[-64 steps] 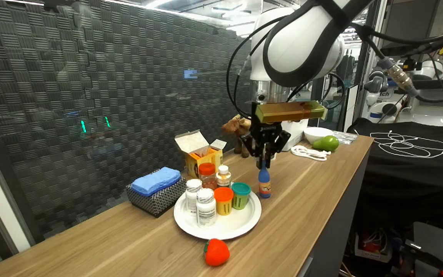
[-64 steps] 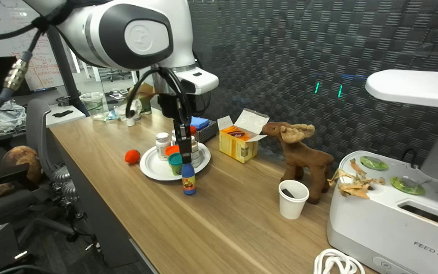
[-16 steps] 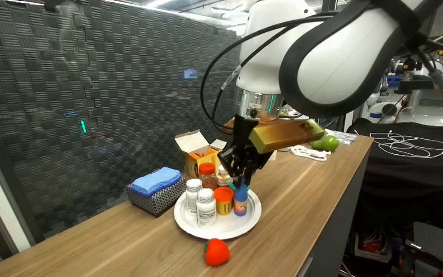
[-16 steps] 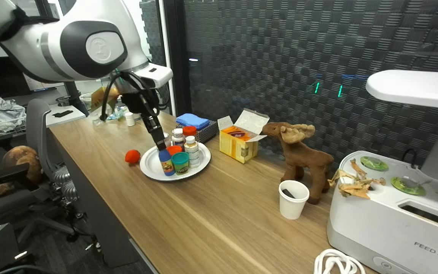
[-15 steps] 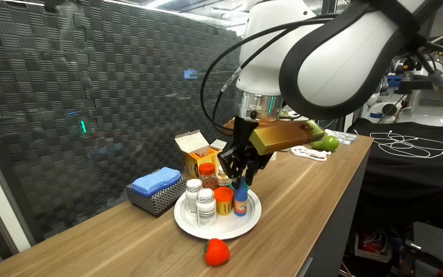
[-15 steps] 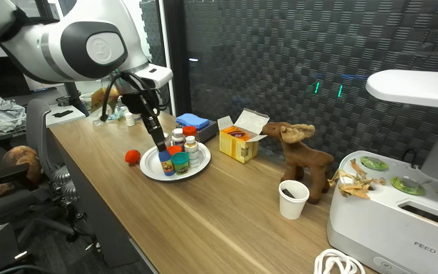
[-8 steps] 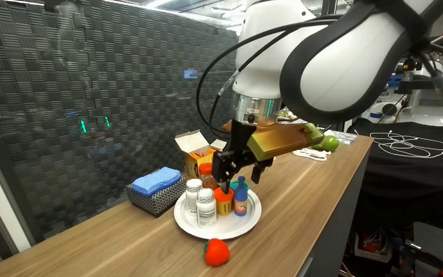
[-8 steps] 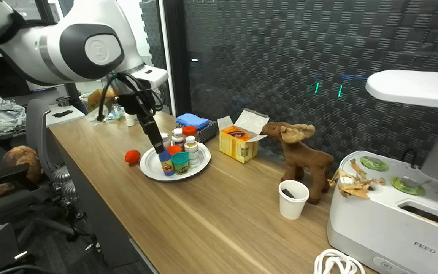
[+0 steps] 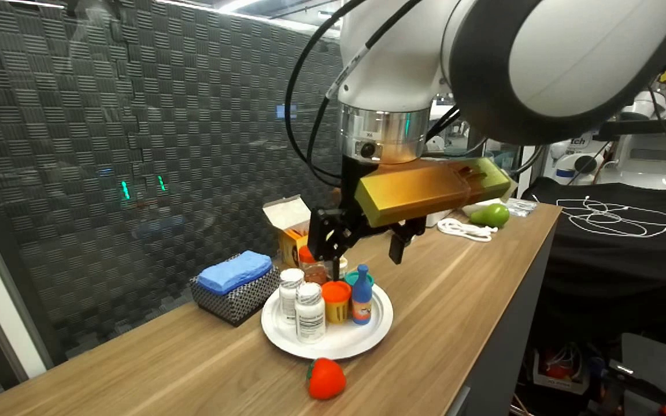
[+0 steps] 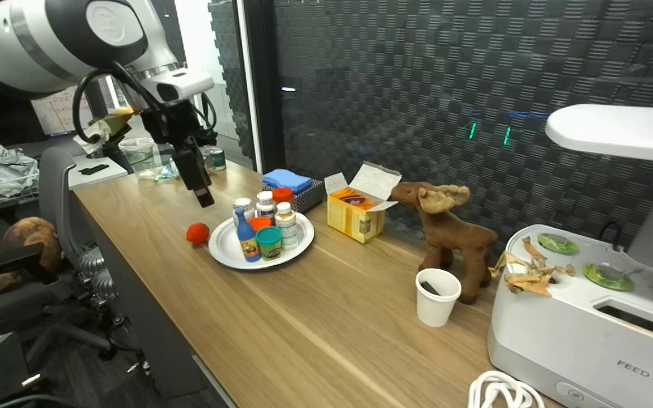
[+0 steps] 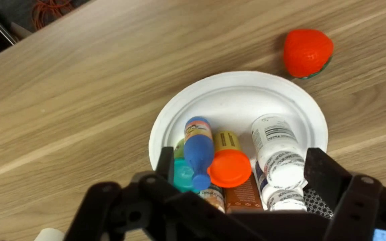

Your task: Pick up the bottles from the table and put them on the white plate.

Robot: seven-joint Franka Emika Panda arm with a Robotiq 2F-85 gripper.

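Note:
Upright on the white plate (image 9: 339, 349) stands the blue bottle (image 9: 362, 297), let go and near the plate's edge. Around it are two white bottles (image 9: 310, 318), a yellow tub with an orange lid (image 9: 336, 304), a green tub with a teal lid (image 10: 270, 243), a red-capped jar (image 10: 283, 196) and a white-capped bottle (image 10: 287, 226). My gripper (image 11: 240, 151) is spread wide above the plate, holding nothing; in the wrist view the bottles appear below and between its fingers. In an exterior view its fingertips (image 10: 206, 199) hang clear of the blue bottle.
A red strawberry-shaped object (image 9: 325, 379) lies just beside the plate. Behind the plate are a patterned box with a blue cloth (image 9: 235, 271) and an open yellow box (image 10: 356, 215). Farther along stand a brown plush animal (image 10: 451, 238), a paper cup (image 10: 437, 297) and a white planter (image 10: 587, 317).
The blue bottle has gone from the table onto the plate. Since then my gripper has opened, released its neck and risen up and away; the bottle has stayed standing.

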